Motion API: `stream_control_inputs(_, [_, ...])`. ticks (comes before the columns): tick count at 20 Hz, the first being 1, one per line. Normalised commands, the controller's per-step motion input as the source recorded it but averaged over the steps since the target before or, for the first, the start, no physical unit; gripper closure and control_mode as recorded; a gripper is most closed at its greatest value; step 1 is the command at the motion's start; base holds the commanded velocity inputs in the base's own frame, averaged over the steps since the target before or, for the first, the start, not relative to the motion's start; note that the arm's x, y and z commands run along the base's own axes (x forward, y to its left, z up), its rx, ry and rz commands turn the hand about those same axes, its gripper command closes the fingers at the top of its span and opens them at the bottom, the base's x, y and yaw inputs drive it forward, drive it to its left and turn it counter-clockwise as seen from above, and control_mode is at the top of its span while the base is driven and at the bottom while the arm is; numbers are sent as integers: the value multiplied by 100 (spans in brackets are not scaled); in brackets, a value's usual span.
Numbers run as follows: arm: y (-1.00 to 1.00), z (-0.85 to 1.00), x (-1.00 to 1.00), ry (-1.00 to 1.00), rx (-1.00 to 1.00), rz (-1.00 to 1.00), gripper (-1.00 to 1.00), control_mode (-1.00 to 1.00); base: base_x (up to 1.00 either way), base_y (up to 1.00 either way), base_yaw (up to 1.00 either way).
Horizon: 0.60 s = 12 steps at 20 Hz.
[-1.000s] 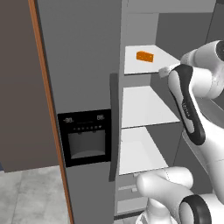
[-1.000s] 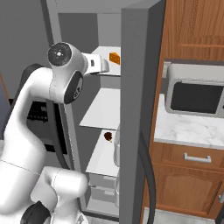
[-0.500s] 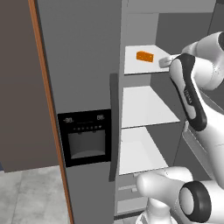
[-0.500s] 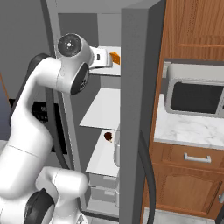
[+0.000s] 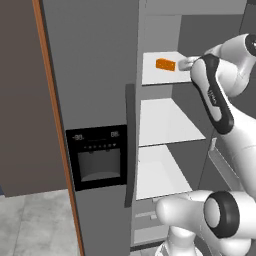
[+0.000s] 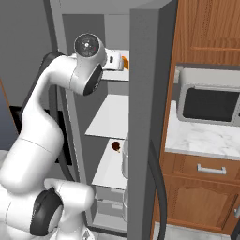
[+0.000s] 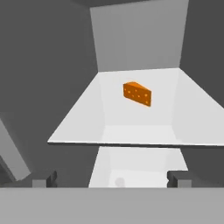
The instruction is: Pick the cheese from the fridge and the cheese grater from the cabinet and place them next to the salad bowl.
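Cheese, a small orange wedge-shaped block point(image 7: 137, 93), sits on the top white shelf point(image 7: 83, 118) of the tall grey fridge point(image 5: 95, 75), near its middle. Over the last second the white arm's two-finger gripper point(image 7: 114, 178) has moved in to the shelf's front edge. Fingers are spread wide and empty. My judgement: approach is under way, grasp not yet made.

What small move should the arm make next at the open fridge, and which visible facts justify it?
Probably ease the gripper forward over the top shelf toward the cheese. In the hand view the jaws stand wide apart before the shelf's front edge, and the cheese lies untouched further back, roughly centred between them.
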Motion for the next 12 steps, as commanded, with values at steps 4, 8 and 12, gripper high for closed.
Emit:
stream_control_inputs(4, [0,0,33,0,0,0,-100,-100,0,0,0])
stream_control_inputs(8, [0,0,35,0,0,0,-100,-100,0,0,0])
stream_control_inputs(12, [-11,0,30,0,0,0,-100,-100,0,0,0])
